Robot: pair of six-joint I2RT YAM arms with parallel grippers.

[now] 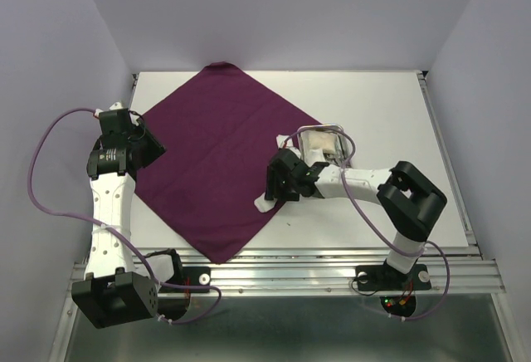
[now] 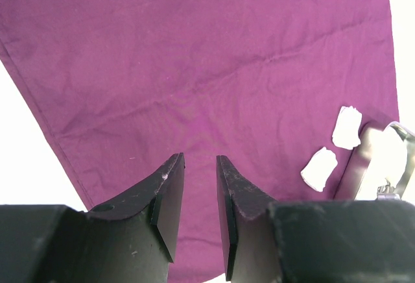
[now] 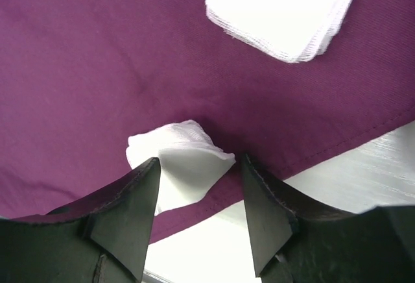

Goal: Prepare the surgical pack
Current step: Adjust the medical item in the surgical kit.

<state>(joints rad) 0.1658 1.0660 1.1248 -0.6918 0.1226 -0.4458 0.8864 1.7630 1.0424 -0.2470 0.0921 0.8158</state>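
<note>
Top external view shows a dark purple cloth (image 1: 216,154) spread flat as a diamond on a white table (image 1: 373,105), with one corner pointing to the near edge. A small steel tray (image 1: 322,144) sits at the cloth's right corner. Three white gauze pads lie on the cloth's right side: one (image 1: 286,139) just left of the tray, the others (image 1: 264,204) nearer, the nearest close to the near-right hem.

The right gripper (image 3: 200,163) hangs low over the nearest pad. Its jaws are spread wide, with the pad's rumpled corner between the tips. They straddle the pad and do not appear to pinch it. The left gripper (image 2: 200,159) hovers above the cloth's left corner, its jaws parted by a narrow gap with nothing between them.

The step in hand looks like collecting the loose gauze so it can be placed with the tray. The next move likely calls for lowering the right fingers onto the pad and squeezing the gauze alone. Catching the fabric beneath would probably drag the cloth and shift the tray.
</note>
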